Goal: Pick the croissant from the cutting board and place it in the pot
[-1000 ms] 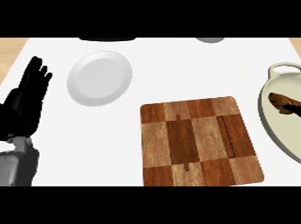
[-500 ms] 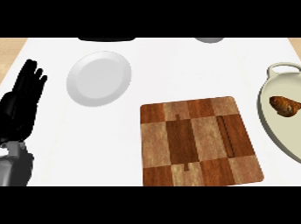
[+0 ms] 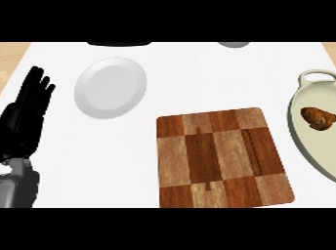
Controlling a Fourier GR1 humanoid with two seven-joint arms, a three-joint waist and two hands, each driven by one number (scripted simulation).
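A brown croissant [image 3: 319, 117] lies inside the cream pot [image 3: 305, 141] at the right edge of the head view. The chequered wooden cutting board [image 3: 221, 156] in the middle has nothing on it. My left hand [image 3: 21, 120] rests at the left edge, open with its fingers pointing up, far from the board and the pot. No right hand shows in the view.
A white plate [image 3: 110, 87] lies on the white counter [image 3: 199, 78] left of the board. At the far edge sit a dark object [image 3: 118, 44] and a grey round object [image 3: 234, 44], both cut off by the view.
One second ago my right hand was over the croissant in the pot; it has since drawn out of view, leaving the croissant there. My left hand shifted slightly.
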